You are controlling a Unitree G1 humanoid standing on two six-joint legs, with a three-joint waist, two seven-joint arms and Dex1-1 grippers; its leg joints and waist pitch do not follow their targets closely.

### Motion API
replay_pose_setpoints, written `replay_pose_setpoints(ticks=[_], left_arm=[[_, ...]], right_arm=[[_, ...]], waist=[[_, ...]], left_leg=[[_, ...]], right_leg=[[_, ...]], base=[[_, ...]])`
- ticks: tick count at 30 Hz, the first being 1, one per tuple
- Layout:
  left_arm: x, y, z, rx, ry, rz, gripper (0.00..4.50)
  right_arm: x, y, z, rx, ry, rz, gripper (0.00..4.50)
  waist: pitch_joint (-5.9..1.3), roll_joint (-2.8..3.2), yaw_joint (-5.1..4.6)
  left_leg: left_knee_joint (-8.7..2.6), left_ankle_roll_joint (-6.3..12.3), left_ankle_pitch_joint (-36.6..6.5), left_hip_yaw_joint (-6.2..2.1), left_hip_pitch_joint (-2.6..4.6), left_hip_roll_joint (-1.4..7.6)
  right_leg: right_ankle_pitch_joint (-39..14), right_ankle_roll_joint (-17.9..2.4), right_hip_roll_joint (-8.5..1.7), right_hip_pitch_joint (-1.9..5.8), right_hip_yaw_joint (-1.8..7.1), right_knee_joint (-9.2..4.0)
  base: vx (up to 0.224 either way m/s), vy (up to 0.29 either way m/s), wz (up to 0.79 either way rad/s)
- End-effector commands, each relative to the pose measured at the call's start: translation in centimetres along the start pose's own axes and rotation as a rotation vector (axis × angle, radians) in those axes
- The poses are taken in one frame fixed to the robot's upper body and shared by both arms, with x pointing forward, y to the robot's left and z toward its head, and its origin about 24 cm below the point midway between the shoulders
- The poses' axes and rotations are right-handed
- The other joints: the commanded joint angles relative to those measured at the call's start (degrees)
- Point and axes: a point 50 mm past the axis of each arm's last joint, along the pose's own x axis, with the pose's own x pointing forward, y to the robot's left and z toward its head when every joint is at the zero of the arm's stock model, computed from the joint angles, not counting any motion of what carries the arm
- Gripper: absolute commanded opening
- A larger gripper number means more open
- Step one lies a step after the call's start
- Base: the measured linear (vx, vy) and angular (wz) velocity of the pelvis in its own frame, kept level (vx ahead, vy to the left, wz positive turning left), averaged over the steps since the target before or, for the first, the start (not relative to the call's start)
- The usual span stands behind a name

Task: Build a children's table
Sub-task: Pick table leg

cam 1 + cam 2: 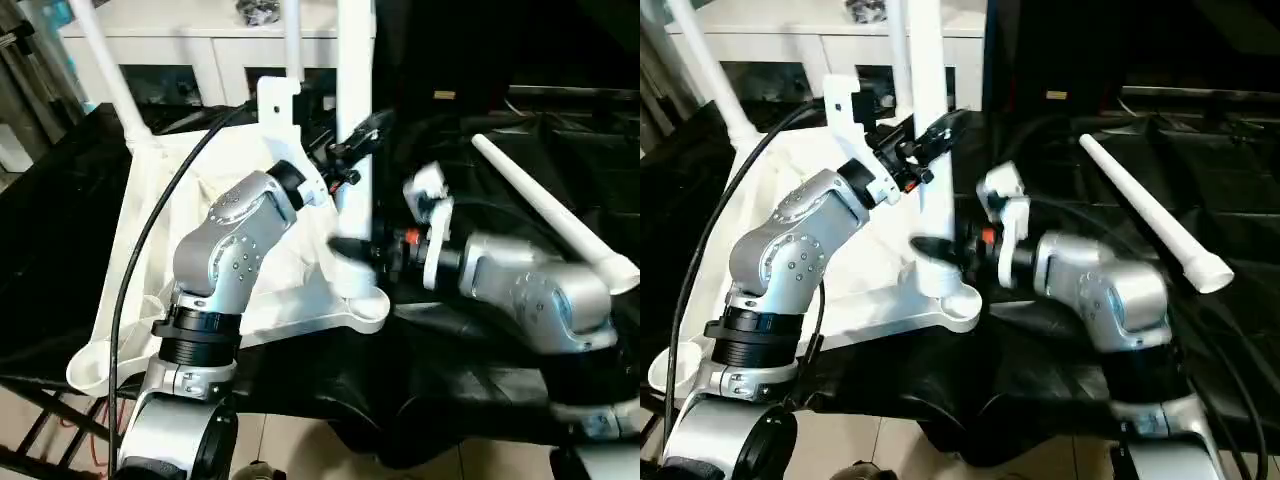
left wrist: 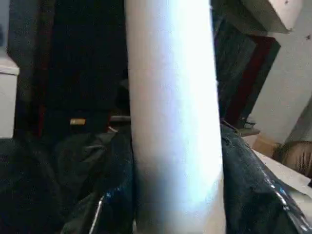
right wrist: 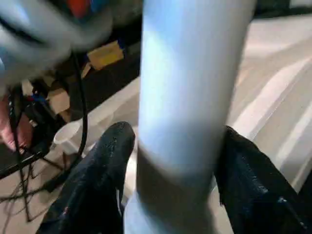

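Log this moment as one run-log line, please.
stage: seating upright leg in near corner socket of tabletop | left gripper: around leg, higher | right gripper: around leg base | spare leg: lying on black cloth

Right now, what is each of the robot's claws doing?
Left gripper: closed around the upright white plastic tube leg.
Right gripper: closed around the same leg's base.

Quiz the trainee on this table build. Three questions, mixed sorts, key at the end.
1. How many upright legs stand in the tabletop?
2. True or false: the loose leg lies on the tabletop.
3. The socket with no leg is: A near-left, B near-right, C far-left.

Key: 1. Three. 2. False; it lies on the black cloth. 3. A.
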Motion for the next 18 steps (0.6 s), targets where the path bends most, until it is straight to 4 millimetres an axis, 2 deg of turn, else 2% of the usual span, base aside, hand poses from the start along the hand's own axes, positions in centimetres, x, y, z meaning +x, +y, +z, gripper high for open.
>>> replay_pose_setpoints(ticks=[1, 3, 4, 5, 11, 12, 13, 18], left_arm=[[-0.2, 0.7, -0.3, -0.010, 0.014, 0.034, 1.88], [-0.2, 0.6, -0.3, -0.006, 0.014, 0.028, 1.86], [-0.2, 0.5, -0.4, -0.001, 0.014, 0.026, 1.86], [-0.2, 0.5, -0.4, -0.001, 0.014, 0.026, 1.86], [-0.1, 0.0, -0.3, 0.007, 0.005, -0.008, 1.84], [-0.1, -0.1, -0.3, 0.007, 0.005, -0.009, 1.84], [-0.1, -0.3, -0.3, 0.003, 0.002, -0.023, 1.84], [0.0, -1.0, -0.3, 0.001, 0.005, -0.073, 1.84]], right_arm=[[0.0, 0.2, 1.0, -0.007, -0.006, 0.021, 3.06], [-0.2, -0.2, 1.0, 0.008, 0.015, 0.009, 3.08], [-0.5, -0.5, 0.9, 0.025, 0.043, 0.004, 3.09], [-0.5, -0.5, 0.9, 0.026, 0.045, 0.004, 3.09], [-0.3, -0.2, 0.2, 0.049, 0.110, 0.029, 3.09], [-0.3, -0.2, 0.2, 0.050, 0.114, 0.029, 3.09], [-0.2, -0.3, -0.1, 0.054, 0.131, 0.024, 3.09], [0.3, -0.3, -0.2, 0.079, 0.128, 0.029, 3.09]], waist=[[-4.65, -1.03, -0.01], [-4.69, -0.94, 0.01], [-4.70, -1.33, -0.05], [-4.70, -1.13, 0.04], [-4.72, -1.18, 0.18], [-4.71, -1.82, 0.11], [-4.68, -1.46, 0.21], [-4.66, -1.49, 0.21]], left_leg=[[-3.33, 1.50, -5.83, -0.78, 0.89, 1.98], [-3.31, 1.66, -5.49, -0.80, 0.90, 1.97], [-3.28, 1.83, -5.42, -0.74, 0.92, 1.94], [-3.25, 1.84, -5.28, -0.75, 0.89, 1.96], [-3.23, 2.23, -4.64, -0.75, 0.80, 2.02], [-3.26, 2.31, -4.63, -0.65, 0.81, 2.05], [-3.25, 2.20, -4.61, -0.70, 0.86, 2.07], [-3.28, 1.82, -5.16, -0.68, 0.87, 2.12]], right_leg=[[-10.29, -10.58, -3.84, 3.13, 2.12, -4.21], [-9.66, -10.73, -3.81, 3.13, 2.11, -4.14], [-9.24, -10.98, -3.77, 3.22, 2.10, -4.14], [-9.22, -11.16, -3.82, 3.19, 2.11, -4.08], [-8.67, -11.32, -3.93, 3.23, 2.12, -4.01], [-8.77, -11.31, -3.92, 3.25, 2.13, -4.10], [-9.25, -11.41, -3.99, 3.18, 2.13, -4.00], [-10.46, -11.14, -4.10, 3.08, 2.18, -4.12]], base=[[0.000, 0.000, 0.00], [0.000, 0.000, 0.00], [0.000, 0.000, 0.00], [0.000, 0.000, 0.00], [0.000, 0.000, 0.00], [0.000, 0.000, 0.00], [0.000, 0.000, 0.00], [0.000, 0.000, 0.00]])
